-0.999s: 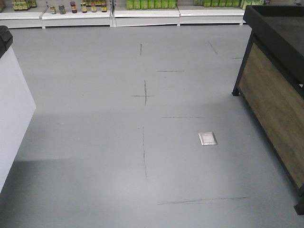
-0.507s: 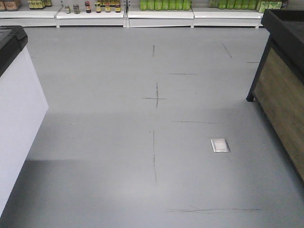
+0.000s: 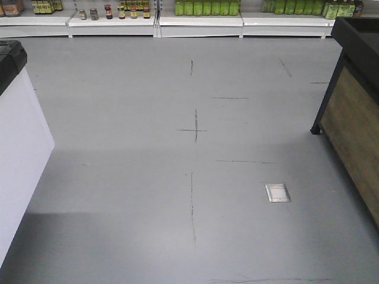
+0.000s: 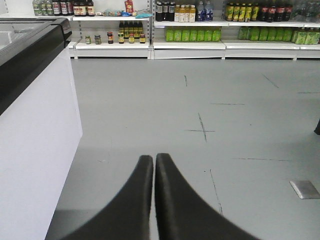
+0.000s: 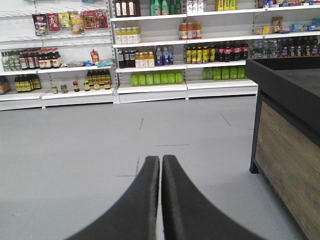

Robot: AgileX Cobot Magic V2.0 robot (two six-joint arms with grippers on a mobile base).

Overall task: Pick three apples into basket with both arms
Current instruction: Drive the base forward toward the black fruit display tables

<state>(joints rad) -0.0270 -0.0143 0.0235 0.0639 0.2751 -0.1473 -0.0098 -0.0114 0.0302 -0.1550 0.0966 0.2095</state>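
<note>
The left gripper (image 4: 153, 159) sits at the bottom centre of its wrist view, fingers pressed together and empty. The right gripper (image 5: 160, 159) is the same in its view, closed on nothing. Both hang above bare grey floor (image 3: 118, 118) marked with a dark cross (image 3: 195, 129) and a metal floor plate (image 3: 277, 192). A white chest freezer (image 3: 18, 148) fills the left edge and a wood-panelled display stand (image 3: 355, 130) the right. Shelves (image 3: 201, 19) of green bottles (image 3: 204, 8) run along the top. The apples and basket lie outside every view.
</note>
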